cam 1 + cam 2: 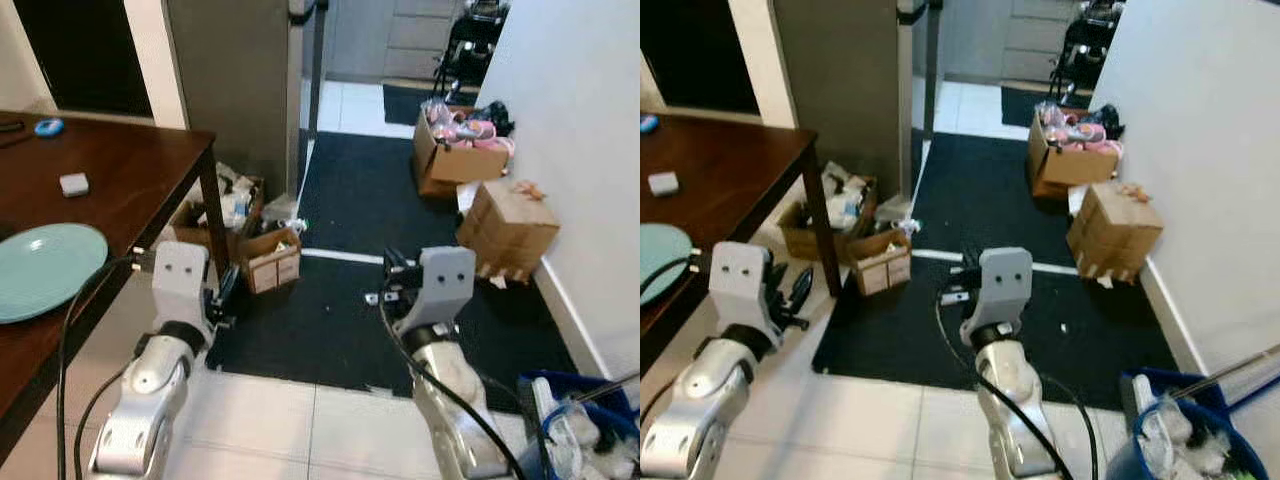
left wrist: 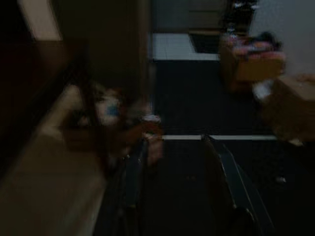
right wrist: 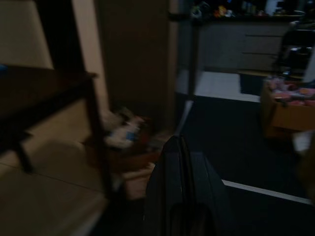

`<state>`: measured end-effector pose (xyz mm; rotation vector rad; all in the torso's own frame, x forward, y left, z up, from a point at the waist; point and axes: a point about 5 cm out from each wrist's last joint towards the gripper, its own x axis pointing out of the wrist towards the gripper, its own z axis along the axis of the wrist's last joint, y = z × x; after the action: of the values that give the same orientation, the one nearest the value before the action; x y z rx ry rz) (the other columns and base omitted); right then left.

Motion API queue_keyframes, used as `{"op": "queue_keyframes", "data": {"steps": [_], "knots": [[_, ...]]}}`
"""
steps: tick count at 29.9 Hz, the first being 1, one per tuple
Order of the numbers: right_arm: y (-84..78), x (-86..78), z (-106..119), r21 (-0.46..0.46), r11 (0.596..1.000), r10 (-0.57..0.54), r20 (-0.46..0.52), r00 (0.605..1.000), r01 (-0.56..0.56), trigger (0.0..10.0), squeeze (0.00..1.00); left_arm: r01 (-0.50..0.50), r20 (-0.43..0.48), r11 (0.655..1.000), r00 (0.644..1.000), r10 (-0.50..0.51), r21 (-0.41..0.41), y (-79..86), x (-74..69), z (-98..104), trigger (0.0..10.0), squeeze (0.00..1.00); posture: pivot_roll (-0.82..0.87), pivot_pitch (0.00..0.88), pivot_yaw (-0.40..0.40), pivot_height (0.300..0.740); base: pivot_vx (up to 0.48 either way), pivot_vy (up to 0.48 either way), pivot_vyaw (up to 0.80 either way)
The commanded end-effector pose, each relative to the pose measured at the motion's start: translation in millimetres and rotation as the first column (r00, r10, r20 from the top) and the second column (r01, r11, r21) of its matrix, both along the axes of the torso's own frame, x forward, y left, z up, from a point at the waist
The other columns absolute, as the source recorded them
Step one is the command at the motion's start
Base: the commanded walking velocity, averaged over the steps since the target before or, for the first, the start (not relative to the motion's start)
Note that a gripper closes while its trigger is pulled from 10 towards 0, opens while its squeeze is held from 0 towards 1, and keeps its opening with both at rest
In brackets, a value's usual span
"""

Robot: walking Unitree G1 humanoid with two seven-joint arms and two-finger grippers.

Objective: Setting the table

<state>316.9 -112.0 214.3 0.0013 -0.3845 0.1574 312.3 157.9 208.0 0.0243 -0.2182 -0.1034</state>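
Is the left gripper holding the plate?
No. The teal plate lies on the dark table, while the left gripper hangs open and empty over the floor.

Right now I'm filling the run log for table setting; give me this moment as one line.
left hand: open, empty, beside table | right hand: shut, empty, over black rug | teal plate: on table

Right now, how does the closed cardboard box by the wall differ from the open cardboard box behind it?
The closed box has its flaps shut and shows no contents; the open box is open on top and filled with pink and dark items. The closed box sits nearer the robot and is turned at an angle to the wall; the open box lies farther back, toward the tiled floor. Both are brown cardboard, standing on the dark rug near the white wall.
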Motion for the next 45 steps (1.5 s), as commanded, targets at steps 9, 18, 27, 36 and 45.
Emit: {"op": "queue_keyframes", "data": {"steps": [9,18,27,36,45], "knots": [[-4.2,4.5,-1,0.082,0.995,0.063,-0.064,0.996,-0.058,10.0,0.00,-0.187,-0.008,0.982,0.982,0.187,0.002,28.4,-9.5,-6,10.0,0.00,0.04,0.135,-0.038,0.740,0.415,0.000,0.00],[0.4,2.6,1,0.106,0.987,0.131,-0.068,0.989,-0.124,10.0,0.00,-0.229,-0.010,0.973,0.973,0.229,-0.038,35.2,-9.3,1,10.0,0.00,0.04,0.133,-0.023,0.740,0.076,0.000,0.00],[3.4,-0.3,3,0.111,0.981,0.167,-0.065,0.984,-0.159,10.0,0.00,-0.219,-0.006,0.973,0.976,0.219,-0.069,33.0,-7.8,7,10.0,0.00,0.04,0.134,-0.015,0.740,0.000,0.000,0.00],[5.0,1.4,10,0.103,0.982,0.163,-0.035,0.986,-0.159,10.0,0.00,-0.230,0.038,0.970,0.972,0.233,-0.075,35.9,-7.1,22,10.0,0.00,0.05,0.126,-0.014,0.740,0.000,0.000,0.00],[-0.5,5.1,10,0.094,0.990,0.109,-0.042,0.993,-0.104,10.0,0.00,-0.219,0.037,0.974,0.974,0.222,-0.064,33.5,-5.8,23,10.0,0.00,0.05,0.120,-0.011,0.740,0.000,0.000,0.00]]}}
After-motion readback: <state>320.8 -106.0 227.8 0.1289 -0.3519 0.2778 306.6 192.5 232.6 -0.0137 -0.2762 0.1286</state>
